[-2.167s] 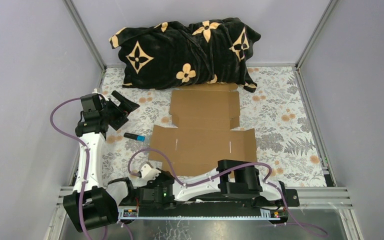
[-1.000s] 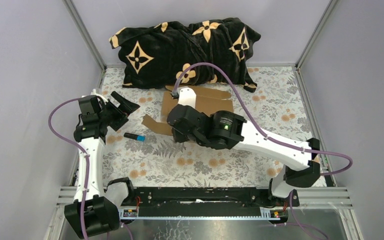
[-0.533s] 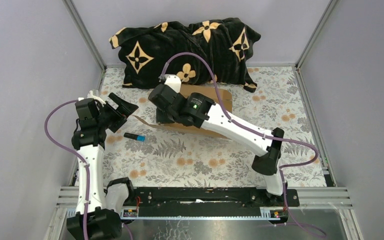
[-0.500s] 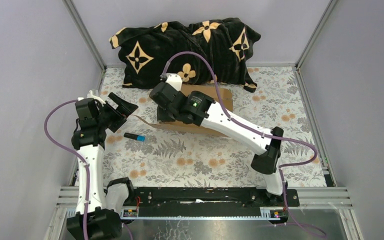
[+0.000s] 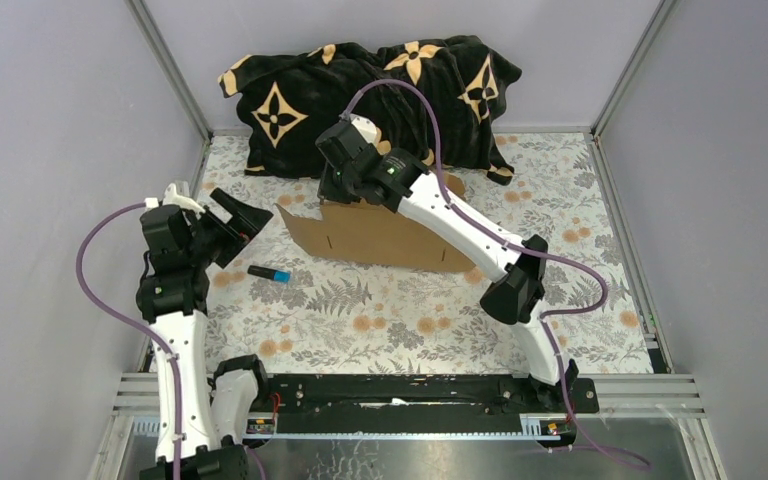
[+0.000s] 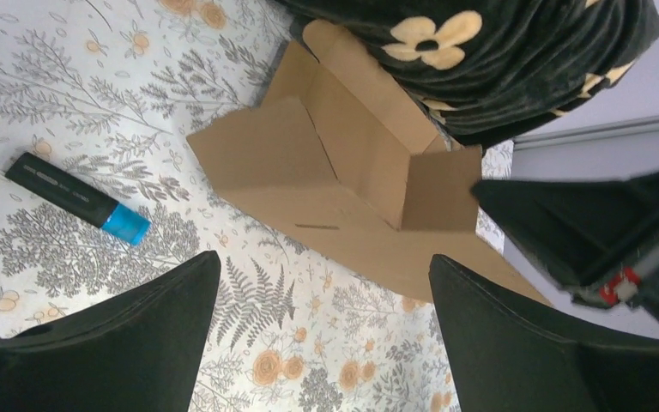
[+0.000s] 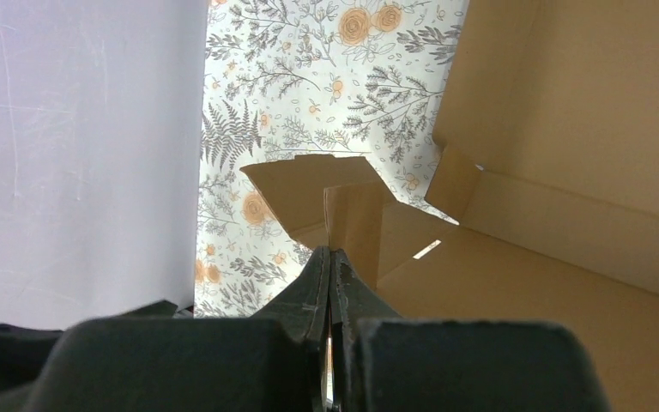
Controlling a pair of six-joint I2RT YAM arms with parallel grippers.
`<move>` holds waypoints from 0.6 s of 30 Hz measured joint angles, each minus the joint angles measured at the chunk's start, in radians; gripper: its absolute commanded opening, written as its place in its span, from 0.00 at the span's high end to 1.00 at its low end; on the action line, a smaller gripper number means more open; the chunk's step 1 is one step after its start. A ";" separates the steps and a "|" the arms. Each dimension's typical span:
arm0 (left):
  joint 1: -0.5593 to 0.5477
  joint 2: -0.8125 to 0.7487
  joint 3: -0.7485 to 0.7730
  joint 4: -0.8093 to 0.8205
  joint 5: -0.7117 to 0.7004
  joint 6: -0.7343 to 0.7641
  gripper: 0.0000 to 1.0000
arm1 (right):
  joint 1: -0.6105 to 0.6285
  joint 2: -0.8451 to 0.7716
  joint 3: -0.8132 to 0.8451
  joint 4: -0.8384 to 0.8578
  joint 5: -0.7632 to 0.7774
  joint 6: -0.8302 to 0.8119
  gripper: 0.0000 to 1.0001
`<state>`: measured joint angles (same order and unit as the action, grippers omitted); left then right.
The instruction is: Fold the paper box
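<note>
The paper box is plain brown cardboard, part-folded, with its large front panel standing up on the floral mat in front of the pillow. In the left wrist view the box shows raised walls and a side flap. My right gripper reaches over the box's back left corner. In the right wrist view it is shut, pinching the edge of a cardboard flap. My left gripper is open and empty, held above the mat to the left of the box.
A black marker with a blue cap lies on the mat left of the box, also in the left wrist view. A black pillow with tan flowers lies along the back wall. Grey walls enclose the mat on three sides.
The right arm has swung from the near edge across to the box, taken hold of it and lifted the front panel upright. The left arm shifted slightly nearer and stayed open.
</note>
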<state>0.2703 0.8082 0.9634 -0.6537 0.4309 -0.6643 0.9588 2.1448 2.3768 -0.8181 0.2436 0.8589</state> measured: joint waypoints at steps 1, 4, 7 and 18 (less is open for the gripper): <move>0.000 -0.016 -0.009 0.000 0.008 0.000 0.02 | -0.006 0.008 0.006 0.006 -0.008 0.000 1.00; 0.000 -0.068 -0.062 -0.005 0.034 0.001 0.02 | -0.027 0.025 0.010 0.019 -0.041 -0.001 1.00; 0.000 -0.103 -0.127 -0.013 0.049 0.002 0.04 | -0.047 0.030 0.003 0.035 -0.072 -0.002 1.00; -0.111 -0.034 -0.241 0.022 0.022 -0.039 0.06 | -0.096 0.035 -0.002 0.086 -0.130 -0.021 1.00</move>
<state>0.1593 0.7742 0.7219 -0.6315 0.4526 -0.7033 0.8631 2.1799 2.3745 -0.7322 0.1139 0.8383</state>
